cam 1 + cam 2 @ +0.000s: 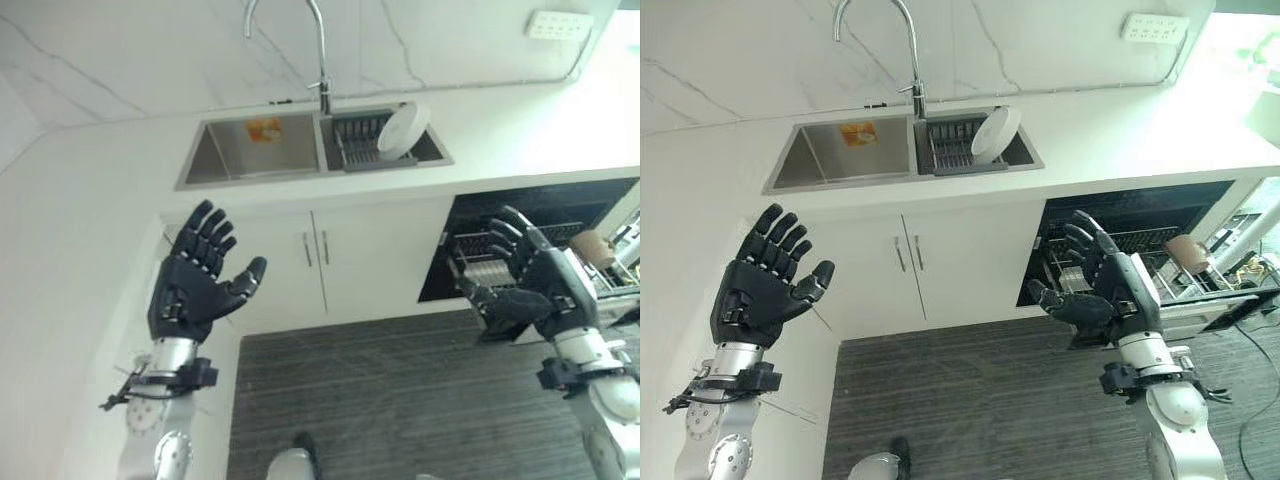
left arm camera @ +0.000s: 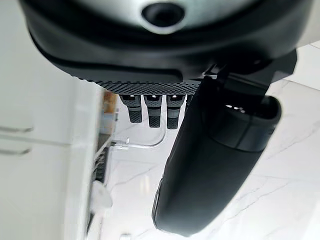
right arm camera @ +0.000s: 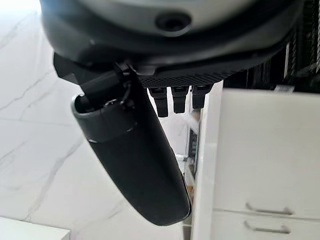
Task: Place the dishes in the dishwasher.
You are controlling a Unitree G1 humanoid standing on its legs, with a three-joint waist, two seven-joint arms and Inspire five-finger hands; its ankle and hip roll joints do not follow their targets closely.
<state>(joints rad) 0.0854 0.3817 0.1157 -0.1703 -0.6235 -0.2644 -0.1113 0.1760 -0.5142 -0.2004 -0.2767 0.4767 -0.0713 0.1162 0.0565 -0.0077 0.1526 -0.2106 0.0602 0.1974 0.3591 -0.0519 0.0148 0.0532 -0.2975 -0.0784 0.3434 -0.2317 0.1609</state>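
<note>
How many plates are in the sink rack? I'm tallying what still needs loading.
1: a white plate leaning on edge in the dark rack in the sink's right basin. Others may be hidden behind it.

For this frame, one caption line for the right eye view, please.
Both dark hands, left hand and right hand, raised open before round white plate in sink rack and open dishwasher.

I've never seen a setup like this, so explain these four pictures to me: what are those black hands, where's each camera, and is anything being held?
A humanoid robot stands in a kitchen. Two pictures come from its head, looking down; two from cameras on its wrists, looking closely along each hand. Its left hand and right hand are both raised, open and holding nothing. Ahead is a white counter with a double sink; a white plate leans in a dark rack in the sink's right basin. Below the counter, at the right, the dishwasher stands open, its wire racks showing.
</note>
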